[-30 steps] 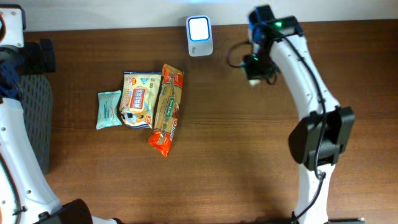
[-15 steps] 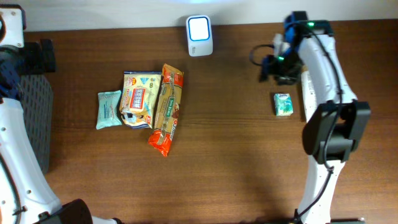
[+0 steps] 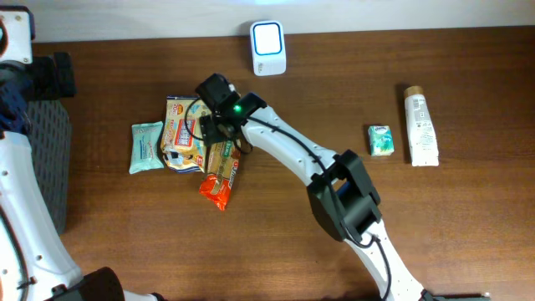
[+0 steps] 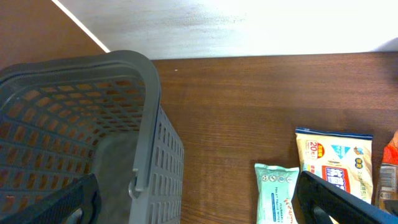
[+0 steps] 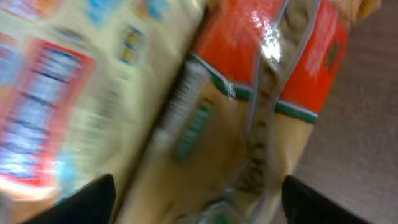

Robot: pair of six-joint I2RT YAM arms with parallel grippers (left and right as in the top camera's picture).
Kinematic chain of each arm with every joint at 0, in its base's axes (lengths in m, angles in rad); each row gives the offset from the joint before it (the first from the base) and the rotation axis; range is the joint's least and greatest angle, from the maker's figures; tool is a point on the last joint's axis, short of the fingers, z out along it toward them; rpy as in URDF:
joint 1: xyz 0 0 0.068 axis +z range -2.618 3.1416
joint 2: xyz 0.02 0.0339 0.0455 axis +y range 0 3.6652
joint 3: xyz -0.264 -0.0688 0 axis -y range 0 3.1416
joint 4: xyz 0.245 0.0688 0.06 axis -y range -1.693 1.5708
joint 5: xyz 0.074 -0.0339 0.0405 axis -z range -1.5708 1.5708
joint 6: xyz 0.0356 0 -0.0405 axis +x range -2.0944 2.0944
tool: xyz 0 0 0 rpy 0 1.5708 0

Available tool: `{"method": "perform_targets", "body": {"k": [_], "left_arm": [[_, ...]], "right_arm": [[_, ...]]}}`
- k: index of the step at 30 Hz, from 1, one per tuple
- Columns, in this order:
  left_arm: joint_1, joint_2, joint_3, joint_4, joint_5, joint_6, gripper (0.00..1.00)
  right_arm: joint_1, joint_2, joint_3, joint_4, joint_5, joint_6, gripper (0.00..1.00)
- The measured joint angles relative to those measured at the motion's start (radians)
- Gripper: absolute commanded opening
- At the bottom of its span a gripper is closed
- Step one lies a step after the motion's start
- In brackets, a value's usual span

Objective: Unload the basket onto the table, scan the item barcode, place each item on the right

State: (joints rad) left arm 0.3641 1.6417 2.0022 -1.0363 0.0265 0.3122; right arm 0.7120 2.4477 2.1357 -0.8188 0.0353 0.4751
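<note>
The white barcode scanner (image 3: 268, 48) stands at the table's far edge. A pile of items lies left of centre: a teal wipes pack (image 3: 147, 146), a cream snack bag (image 3: 185, 134) and an orange-red snack pack (image 3: 221, 171). My right gripper (image 3: 215, 124) hangs low over the pile, open. In the right wrist view the right gripper (image 5: 202, 208) straddles the orange-red pack (image 5: 261, 81), with the cream bag (image 5: 81, 81) beside it and nothing held. My left gripper (image 4: 199, 211) is open above the basket's edge, holding nothing.
A grey mesh basket (image 4: 143, 124) stands at the left table edge. A small green box (image 3: 381, 140) and a white tube (image 3: 420, 127) lie on the right side. My right arm stretches diagonally across the middle of the table.
My right gripper opened and left the small green box on the right side. The arm then swung left across the table to the snack pile. The left arm stayed still.
</note>
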Motion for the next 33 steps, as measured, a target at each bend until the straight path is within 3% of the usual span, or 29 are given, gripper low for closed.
{"method": "perform_targets", "body": {"k": [2, 3, 5, 9, 15, 16, 18, 21, 27, 33], "left_arm": [[0.000, 0.000, 0.000, 0.000, 0.000, 0.000, 0.99], [0.000, 0.000, 0.000, 0.000, 0.000, 0.000, 0.99], [0.000, 0.000, 0.000, 0.000, 0.000, 0.000, 0.99], [0.000, 0.000, 0.000, 0.000, 0.000, 0.000, 0.99], [0.000, 0.000, 0.000, 0.000, 0.000, 0.000, 0.99], [0.000, 0.000, 0.000, 0.000, 0.000, 0.000, 0.99], [0.000, 0.000, 0.000, 0.000, 0.000, 0.000, 0.99], [0.000, 0.000, 0.000, 0.000, 0.000, 0.000, 0.99], [0.000, 0.000, 0.000, 0.000, 0.000, 0.000, 0.99], [0.000, 0.000, 0.000, 0.000, 0.000, 0.000, 0.99]], "right_arm": [[-0.003, 0.030, 0.000, -0.032, 0.012, 0.017, 0.26], [-0.004, 0.029, 0.009, -0.056, 0.014, 0.023, 0.14], [-0.014, 0.010, 0.021, -0.104, -0.002, 0.021, 0.04], [-0.104, -0.019, 0.020, -0.245, -0.166, -0.065, 0.04], [-0.261, -0.026, 0.012, -0.463, -0.570, -0.429, 0.04], [-0.254, -0.026, 0.005, -0.473, -0.595, -0.466, 0.05], [-0.246, -0.027, -0.039, -0.418, -0.611, -0.507, 0.20], [-0.299, -0.028, -0.116, -0.400, -0.609, -0.531, 0.51], [-0.539, -0.030, -0.124, -0.514, -0.594, -0.642, 0.63], [-0.516, -0.032, -0.129, -0.632, -0.644, -0.745, 0.65]]}}
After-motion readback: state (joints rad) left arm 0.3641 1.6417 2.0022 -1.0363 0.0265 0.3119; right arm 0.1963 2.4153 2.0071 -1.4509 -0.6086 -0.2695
